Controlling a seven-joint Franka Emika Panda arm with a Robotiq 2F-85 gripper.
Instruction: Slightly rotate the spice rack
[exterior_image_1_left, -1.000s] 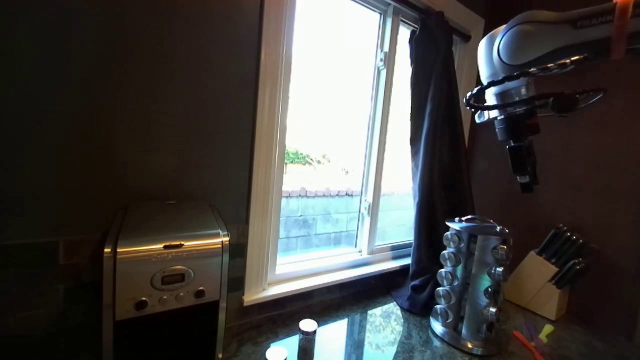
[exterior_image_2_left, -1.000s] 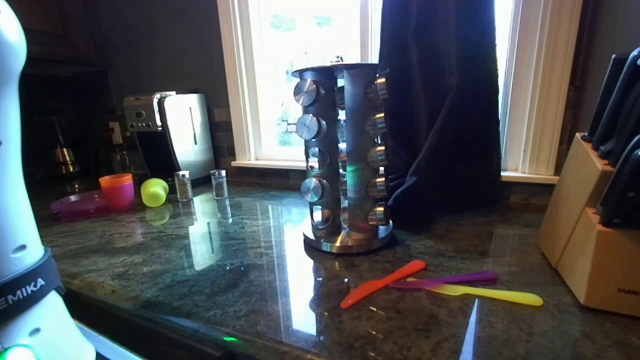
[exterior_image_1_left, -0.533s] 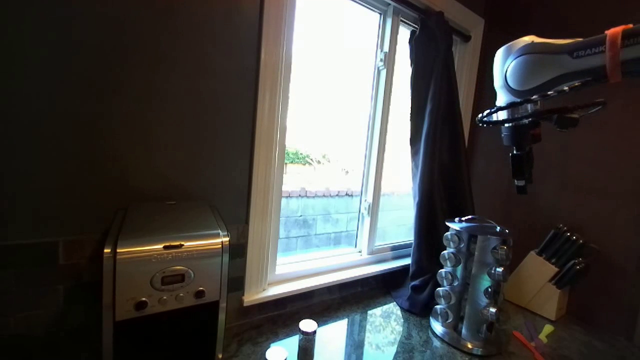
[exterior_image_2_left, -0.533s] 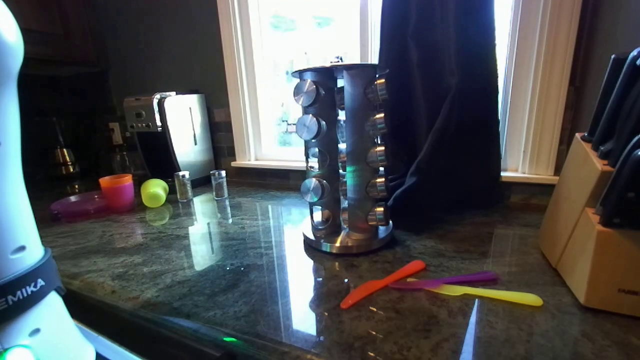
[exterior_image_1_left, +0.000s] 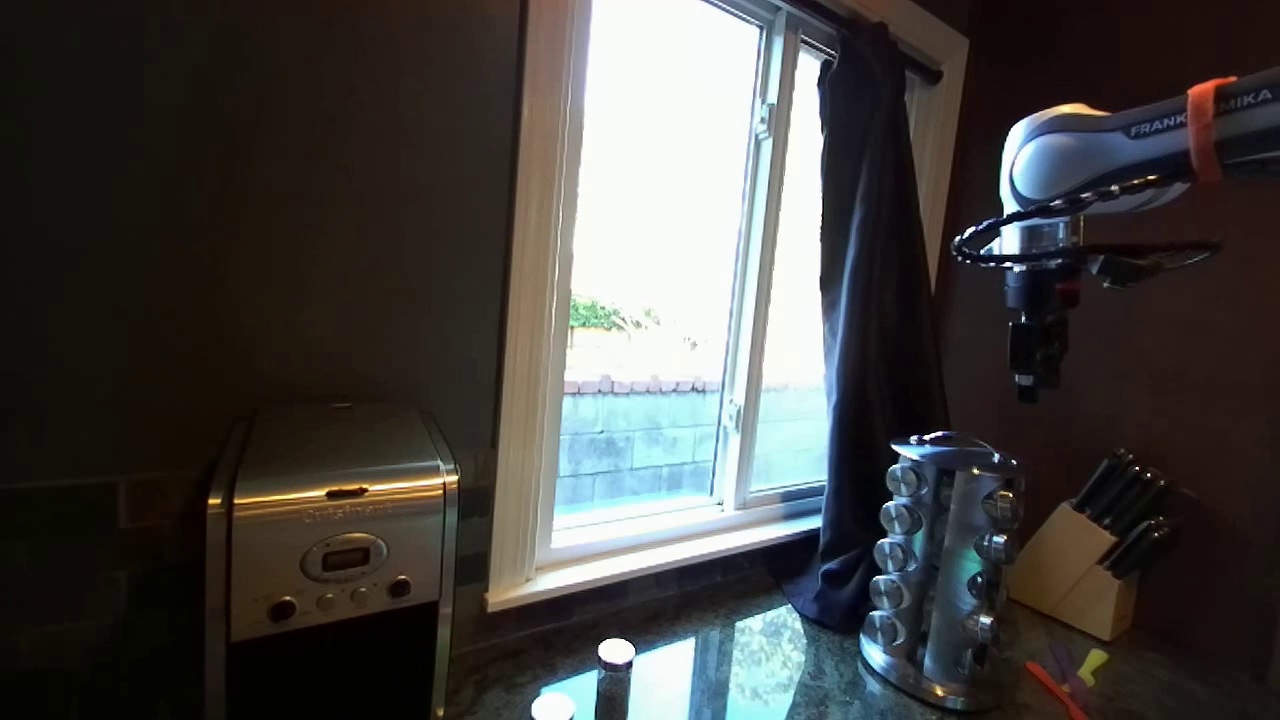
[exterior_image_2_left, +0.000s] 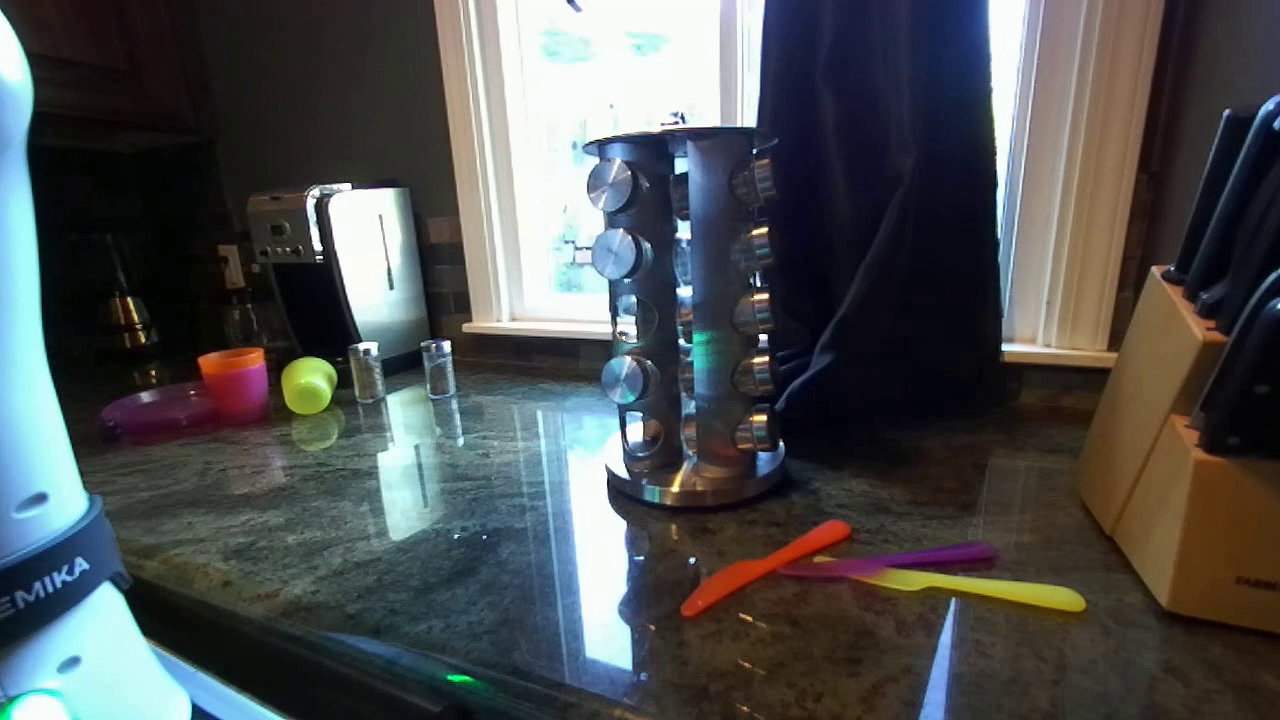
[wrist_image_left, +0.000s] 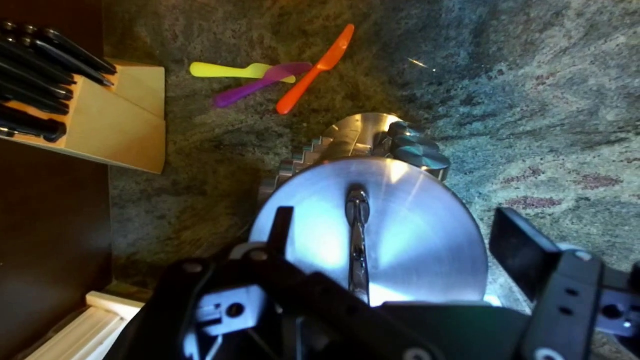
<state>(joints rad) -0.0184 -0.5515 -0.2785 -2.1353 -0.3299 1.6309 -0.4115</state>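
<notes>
The spice rack (exterior_image_2_left: 715, 300) stands upright on the counter (exterior_image_2_left: 450, 580), the curtain (exterior_image_2_left: 880, 220) behind it. The gripper (wrist_image_left: 392, 232) is positioned above the rack, clear of it, fingers (wrist_image_left: 520, 247) spread apart with nothing held; in the wrist view the rack's handle (wrist_image_left: 358, 245) shows between them. Step in hand, as judged: alignment over the rack; rotation not yet begun. Next move probably calls for a slight sideways correction, descent astride the handle, a firm closure and a small turn about the upright axis. Containers: the rack carries lidded jars (exterior_image_2_left: 755, 313) in 5 tiers; 1 column facing an exterior view shows 3 lids (exterior_image_2_left: 620, 253) and 2 slots (exterior_image_2_left: 641, 433) without. 2 loose jars (exterior_image_2_left: 438, 372) stand well apart from the rack, contents unidentifiable. Farther from the rack, a green cup (exterior_image_2_left: 309, 386) lies tipped and an orange cup (exterior_image_2_left: 232, 356) appears nested in a pink cup (exterior_image_2_left: 238, 392). The knife block (exterior_image_2_left: 1200, 520), near the rack, holds dark-handled knives (exterior_image_2_left: 1212, 195).
</notes>
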